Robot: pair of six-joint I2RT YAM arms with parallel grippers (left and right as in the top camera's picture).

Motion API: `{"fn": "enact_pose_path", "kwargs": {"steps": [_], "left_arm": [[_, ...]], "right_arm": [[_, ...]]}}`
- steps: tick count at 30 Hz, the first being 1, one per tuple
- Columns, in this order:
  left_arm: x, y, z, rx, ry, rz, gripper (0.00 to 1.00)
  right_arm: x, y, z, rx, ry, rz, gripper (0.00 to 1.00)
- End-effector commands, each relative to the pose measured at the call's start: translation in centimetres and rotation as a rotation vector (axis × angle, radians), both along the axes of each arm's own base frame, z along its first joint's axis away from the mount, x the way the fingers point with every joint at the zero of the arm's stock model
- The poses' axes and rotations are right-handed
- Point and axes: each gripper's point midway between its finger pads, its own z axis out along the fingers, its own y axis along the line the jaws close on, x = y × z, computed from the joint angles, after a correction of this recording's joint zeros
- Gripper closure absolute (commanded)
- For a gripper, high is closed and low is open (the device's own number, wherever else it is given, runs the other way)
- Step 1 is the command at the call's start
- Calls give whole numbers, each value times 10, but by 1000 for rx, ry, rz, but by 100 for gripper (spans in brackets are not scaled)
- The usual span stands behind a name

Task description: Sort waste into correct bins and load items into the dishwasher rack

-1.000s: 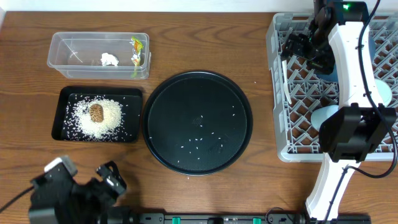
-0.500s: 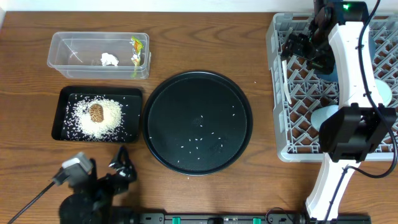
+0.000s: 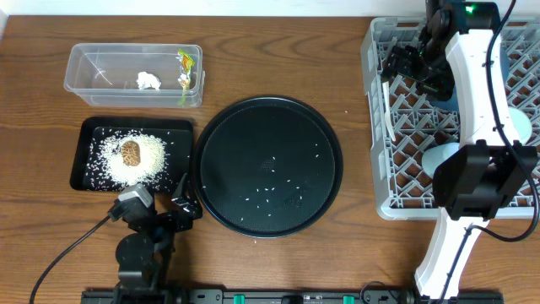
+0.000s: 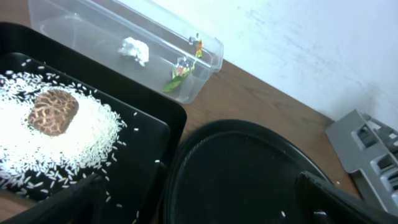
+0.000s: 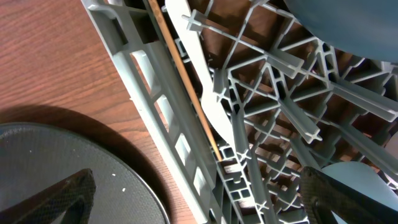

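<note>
1. Overhead.
   - My left hand (image 3: 175, 213) hovers spread and empty at the near edge of the table (image 3: 278, 51), between the black tray (image 3: 173, 139) and the round tray (image 3: 270, 127).
   - My right hand (image 3: 403, 66) is also spread and empty, over the far left corner of the dishwasher rack (image 3: 396, 181).
   - The rice (image 3: 148, 160) and the brown lump (image 3: 130, 154) lie in the black tray. The tissue (image 3: 148, 80) and the yellow wrapper (image 3: 184, 67) lie in the clear tub (image 3: 84, 80).
   - Risk: the stray grains (image 3: 270, 196) on the round tray look too small to pinch, and a try would likely scatter them.
   - My right arm covers much of the rack, so the pale bowl (image 3: 434, 156) shows only in part. I cannot find the cups or the foil.
2. Left wrist.
   - My fingers are dark blurs at the lower corners, with the tips in view.
   - Risk: a low sweep could clip the black tray's rim and spill rice.
3. Right wrist.
   - The white spoon (image 5: 198, 65) lies along the rack's left wall.
   - Risk: my fingers could catch on the pegs.
   - The dark blue bowl (image 5: 348, 22) is cut off at the top.
</note>
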Motion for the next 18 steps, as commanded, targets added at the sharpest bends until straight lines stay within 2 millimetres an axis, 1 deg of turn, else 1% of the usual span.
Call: {"fn": "enact_pose_path", "kwargs": {"steps": [1, 6, 9, 12, 18], "left_arm": [[3, -2, -15, 31, 6, -20, 2], [4, -12, -13, 156, -15, -110, 2], [4, -10, -13, 207, -18, -120, 2], [4, -7, -13, 224, -18, -111, 2], [4, -8, -13, 223, -18, -113, 2]], "right_arm": [[2, 6, 12, -2, -36, 25, 1], [2, 6, 12, -2, -36, 25, 1], [2, 6, 12, -2, -36, 25, 1], [2, 6, 12, -2, -36, 25, 1], [2, 6, 12, -2, -36, 25, 1]]}}
